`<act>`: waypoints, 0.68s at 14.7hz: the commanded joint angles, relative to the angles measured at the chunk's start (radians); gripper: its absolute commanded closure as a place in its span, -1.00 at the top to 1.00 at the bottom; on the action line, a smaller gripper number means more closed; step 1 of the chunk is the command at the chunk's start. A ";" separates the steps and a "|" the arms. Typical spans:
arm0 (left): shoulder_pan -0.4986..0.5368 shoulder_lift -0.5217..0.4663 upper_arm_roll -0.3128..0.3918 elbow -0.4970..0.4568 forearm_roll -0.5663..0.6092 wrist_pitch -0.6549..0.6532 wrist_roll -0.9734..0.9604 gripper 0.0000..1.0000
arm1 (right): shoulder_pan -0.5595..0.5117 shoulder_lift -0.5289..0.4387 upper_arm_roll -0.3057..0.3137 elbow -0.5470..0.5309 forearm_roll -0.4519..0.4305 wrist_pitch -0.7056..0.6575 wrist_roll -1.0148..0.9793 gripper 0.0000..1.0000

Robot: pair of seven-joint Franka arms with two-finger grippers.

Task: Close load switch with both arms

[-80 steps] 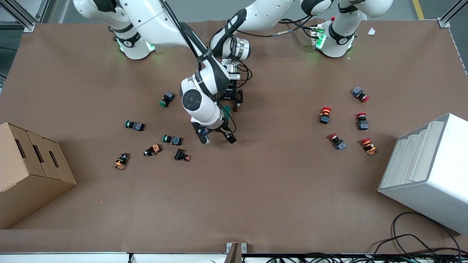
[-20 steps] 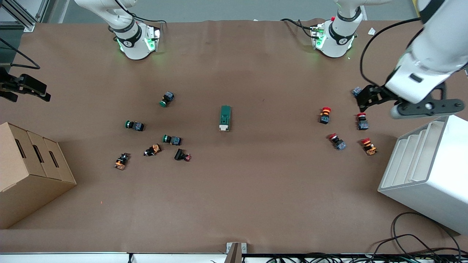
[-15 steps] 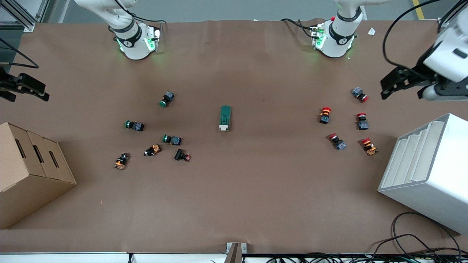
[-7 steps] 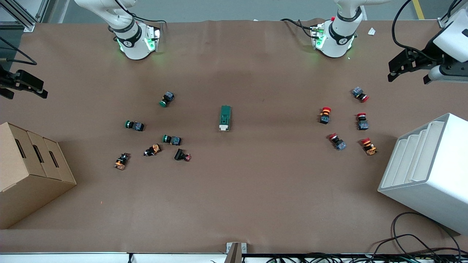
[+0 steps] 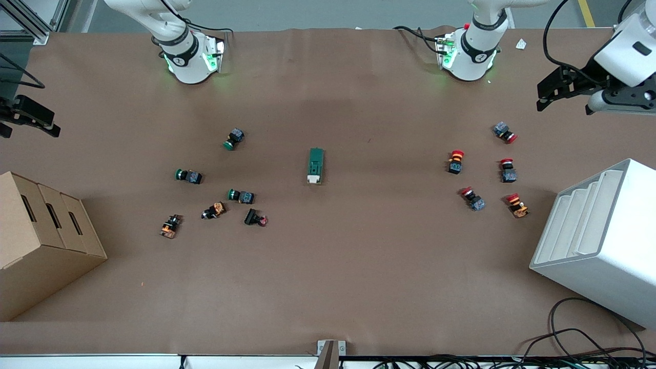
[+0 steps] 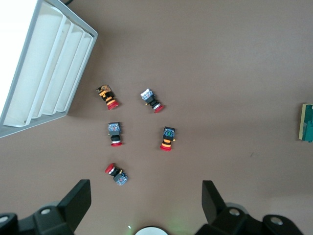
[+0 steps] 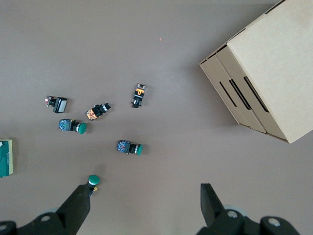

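The load switch (image 5: pixel 315 165), a dark green block with its white lever tab at the end nearer the front camera, lies alone on the middle of the brown bench (image 5: pixel 328 282), touched by neither arm. The left gripper (image 6: pixel 146 200) hangs wide and empty over its own end of the bench, above the red-capped push-buttons (image 5: pixel 482 171); the right gripper (image 7: pixel 145 203) hangs wide and empty over the opposite end. Whether the lever is closed cannot be made out, but both arms parked away suggests the work is finished.

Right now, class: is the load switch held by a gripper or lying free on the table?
Lying free. The load switch rests alone mid-table, while the left gripper and the right gripper hang open over opposite table ends.
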 commanded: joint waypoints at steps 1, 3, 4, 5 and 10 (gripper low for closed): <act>-0.017 -0.033 0.016 -0.048 0.002 0.026 0.012 1.00 | -0.019 0.004 0.016 0.009 -0.017 -0.011 -0.009 1.00; -0.014 -0.028 0.014 -0.042 0.021 0.030 0.021 1.00 | -0.025 0.004 0.013 0.009 -0.015 -0.014 -0.010 1.00; -0.011 -0.026 0.016 -0.039 0.026 0.030 0.022 1.00 | -0.025 0.002 0.011 0.009 -0.012 -0.025 -0.010 1.00; -0.010 -0.025 0.016 -0.036 0.026 0.030 0.021 1.00 | -0.024 0.002 0.011 0.011 -0.008 -0.041 -0.010 1.00; -0.008 0.013 0.022 0.023 0.026 0.026 0.016 1.00 | -0.004 0.001 0.022 0.046 0.020 -0.066 -0.008 1.00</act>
